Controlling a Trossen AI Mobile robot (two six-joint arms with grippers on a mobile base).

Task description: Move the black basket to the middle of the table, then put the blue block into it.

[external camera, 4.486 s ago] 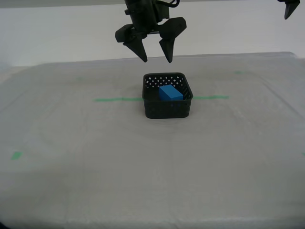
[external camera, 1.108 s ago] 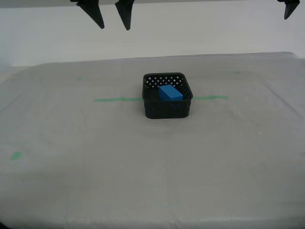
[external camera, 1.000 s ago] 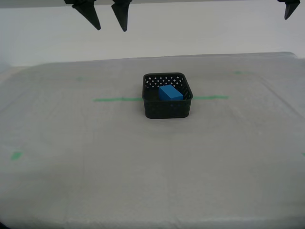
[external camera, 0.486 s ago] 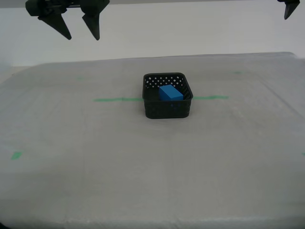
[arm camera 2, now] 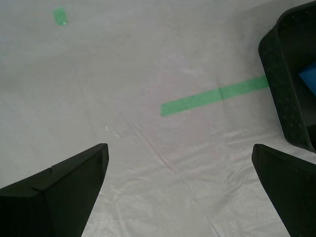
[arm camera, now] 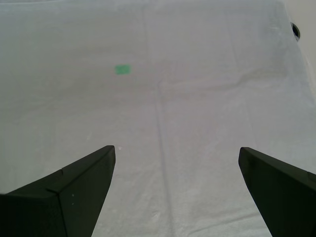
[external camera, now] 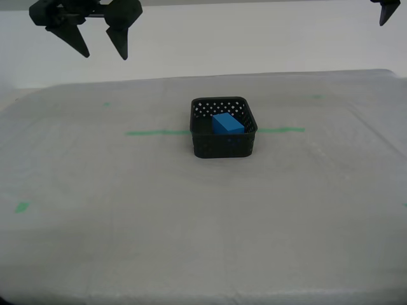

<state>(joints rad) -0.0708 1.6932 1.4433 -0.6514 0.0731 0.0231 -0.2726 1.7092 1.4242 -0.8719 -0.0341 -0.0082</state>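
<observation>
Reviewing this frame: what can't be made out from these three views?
- Blue block: its lower part is hidden by the black basket wall in the exterior view; cropped by the frame edge in the second wrist view.
- My first gripper: its place in the exterior view is unclear; only a dark tip shows at that view's upper right corner.

My second gripper (external camera: 100,48), black with two tapering pointed fingers (external camera: 119,43), hangs high in the air at the top of the exterior view's left, its fingers pointing downward and spread wide apart with nothing between them. In the second wrist view the same gripper (arm camera 2: 182,192) shows its two dark wedge-shaped fingers (arm camera 2: 64,195) set far from one another. My first gripper (arm camera: 177,190) likewise has its black fingers (arm camera: 69,192) parted widely and holds nothing. At the top of the exterior view's right only a dark pointed fingertip (external camera: 385,13) of an arm shows, the rest cut off by the frame.
</observation>
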